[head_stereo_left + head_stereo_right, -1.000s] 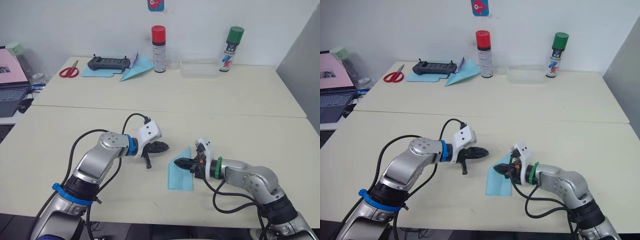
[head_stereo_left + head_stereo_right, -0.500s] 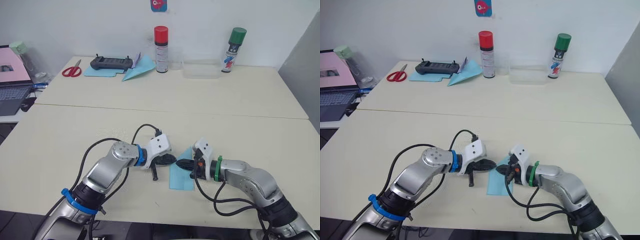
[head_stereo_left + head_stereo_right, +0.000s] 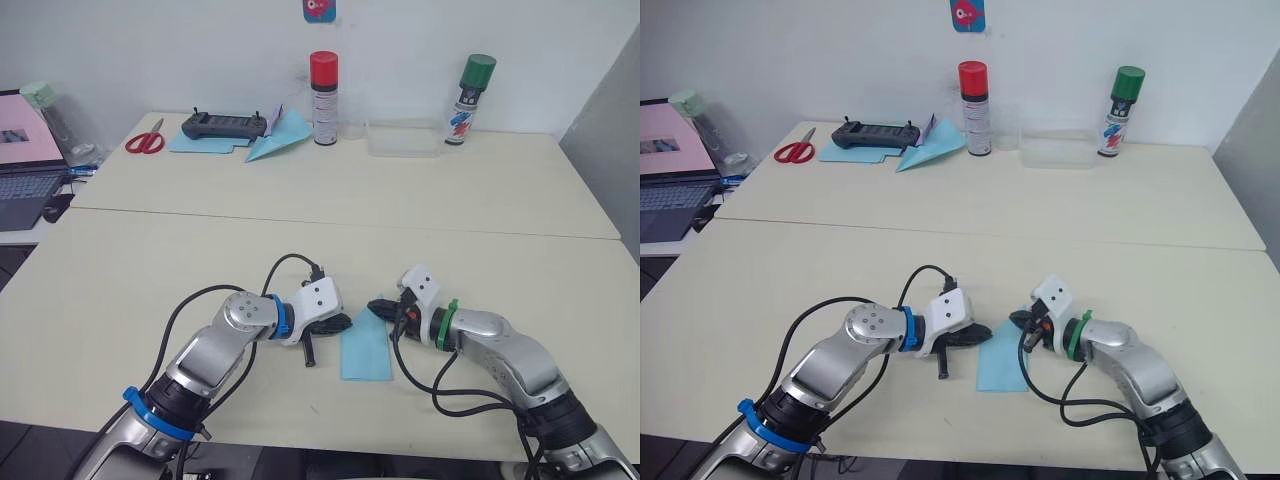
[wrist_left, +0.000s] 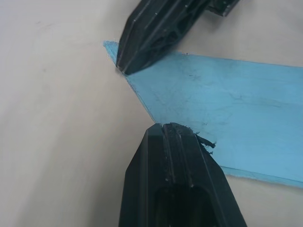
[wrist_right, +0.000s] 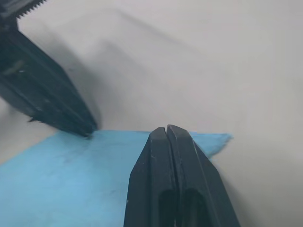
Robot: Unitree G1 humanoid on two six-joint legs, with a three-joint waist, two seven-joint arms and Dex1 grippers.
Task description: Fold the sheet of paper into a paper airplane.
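The paper (image 3: 366, 349) is lying flat on the near table (image 3: 120, 300), between the two end effectors, with its far end cut to a slanted point and its long edges running toward the near table edge. The left end effector (image 3: 340, 322) is reaching in from the left with its fingers pressed together, and its tip is sitting at the left edge of the paper near the far end, on or just over the sheet. In the left wrist view the left fingertip (image 4: 170, 132) is lying right at the paper's slanted edge, while the right end effector's tip is coming down onto the pointed corner just beyond it. The right end effector (image 3: 379, 307) is coming in from the right, its fingers also pressed together with nothing between them, and its tip is resting at the paper's far pointed corner; whether it is pressing on the sheet cannot be told. In the right wrist view the closed fingers (image 5: 173, 156) are lying over the corner of the blue sheet.

On the far table a red-capped can (image 3: 322, 85) and a green-capped can (image 3: 469, 86) are standing upright, with a clear box (image 3: 402, 138) between them. Scissors (image 3: 144, 140), a controller (image 3: 224, 125) on a blue sheet, and a paper dart (image 3: 275, 140) are lying to the left. A laptop (image 3: 25, 150) is sitting at the left edge.
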